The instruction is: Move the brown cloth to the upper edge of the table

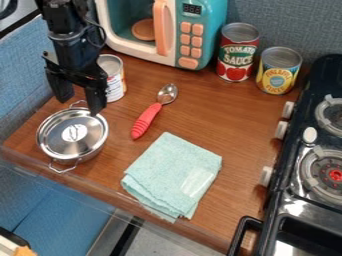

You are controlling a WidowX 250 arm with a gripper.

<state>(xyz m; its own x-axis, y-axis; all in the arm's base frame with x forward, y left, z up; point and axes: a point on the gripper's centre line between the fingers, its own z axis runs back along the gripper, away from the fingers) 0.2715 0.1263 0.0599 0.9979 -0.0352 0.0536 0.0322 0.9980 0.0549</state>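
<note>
My gripper [80,100] hangs at the upper left over the back rim of the lidded metal pot, its two fingers apart with nothing seen between them. The only cloth in view is a folded mint-green one [170,167], not brown. It lies flat on the brown wooden table [220,115], near the front edge and right of the pot, well away from the gripper. A pale patch shows on its right part.
The steel pot [73,135] stands at the left, with a red-handled spoon [147,120] right of it. A can [113,82] stands beside the gripper. Along the back are a toy microwave [190,35], a tomato can [236,55] and a pineapple can [278,72]. A stove [300,185] borders the right.
</note>
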